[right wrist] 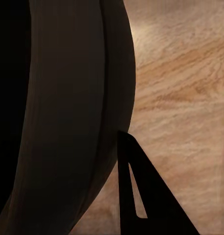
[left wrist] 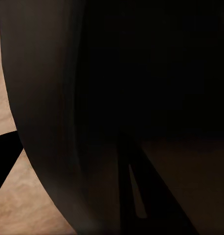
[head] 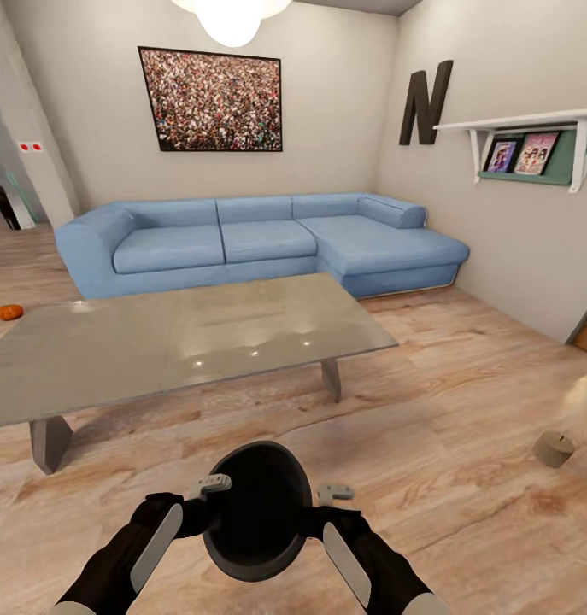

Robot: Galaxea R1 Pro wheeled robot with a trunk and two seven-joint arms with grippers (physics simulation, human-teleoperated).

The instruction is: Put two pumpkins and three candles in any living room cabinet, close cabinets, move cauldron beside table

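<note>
The black round cauldron (head: 257, 512) hangs low in front of me above the wood floor, held by its rim from both sides. My left gripper (head: 206, 494) is shut on its left rim and my right gripper (head: 329, 499) on its right rim. Both wrist views look along the cauldron's dark wall (left wrist: 117, 73) (right wrist: 63, 122), each with one dark finger (right wrist: 151, 205) beside it. The grey table (head: 88, 359) stands just beyond the cauldron. One orange pumpkin (head: 9, 313) lies on the floor at far left. A pale candle (head: 554, 448) lies on the floor at right. The cabinet is out of view.
A blue corner sofa (head: 259, 235) runs along the back wall behind the table. A white wall shelf (head: 532, 145) with pictures hangs on the right wall. Open wood floor (head: 464, 376) stretches to the right of the table.
</note>
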